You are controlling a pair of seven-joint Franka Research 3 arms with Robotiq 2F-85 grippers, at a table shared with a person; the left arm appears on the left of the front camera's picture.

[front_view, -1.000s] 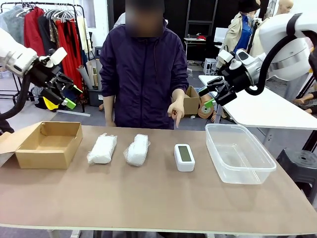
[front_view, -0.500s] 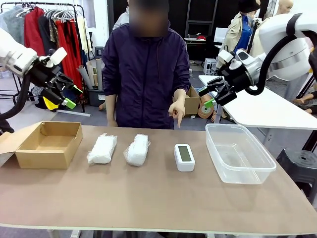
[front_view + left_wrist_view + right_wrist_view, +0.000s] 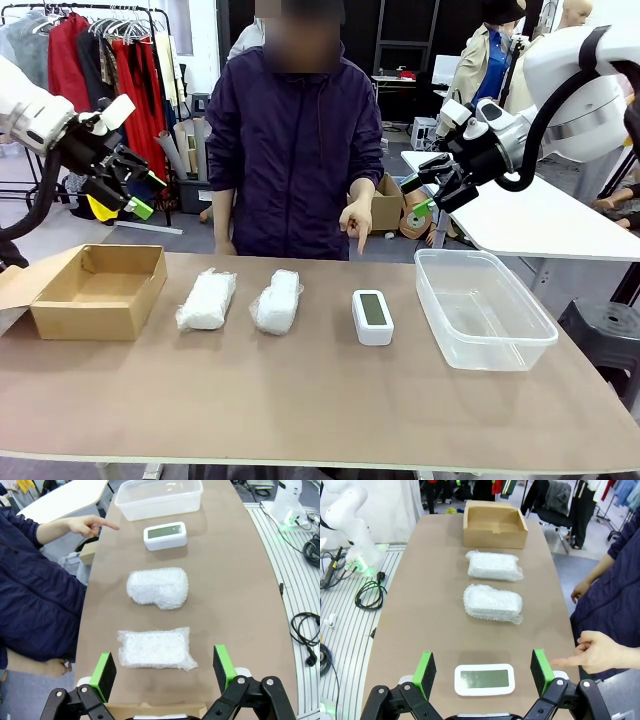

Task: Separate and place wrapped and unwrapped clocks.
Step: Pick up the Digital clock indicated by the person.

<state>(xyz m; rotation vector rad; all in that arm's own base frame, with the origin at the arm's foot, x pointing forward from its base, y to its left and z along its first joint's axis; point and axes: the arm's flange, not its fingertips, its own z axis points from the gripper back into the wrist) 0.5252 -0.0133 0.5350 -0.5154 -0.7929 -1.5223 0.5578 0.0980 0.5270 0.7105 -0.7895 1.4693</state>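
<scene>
Two wrapped clocks in crinkly white wrap lie side by side on the brown table, one [image 3: 208, 300] to the left and one [image 3: 277, 302] nearer the middle. Right of them lies the bare white unwrapped clock [image 3: 372, 316] with its grey-green screen up. The person's hand [image 3: 355, 221] points down at it from the far side. My left gripper [image 3: 132, 186] hangs open high above the table's left end. My right gripper [image 3: 420, 195] hangs open high at the right. From the wrists I see the bundles [image 3: 156, 650] [image 3: 158, 587] [image 3: 493, 564] [image 3: 492, 602] and the bare clock [image 3: 165, 535] [image 3: 484, 679].
An open brown cardboard box [image 3: 98, 291] stands at the table's left end. A clear plastic tub [image 3: 482, 308] stands at the right end. The near half of the table [image 3: 320, 400] is bare. A white side table [image 3: 540, 215] stands behind at the right.
The person's pointing hand has shifted slightly above the bare clock. Both arms have stayed still.
</scene>
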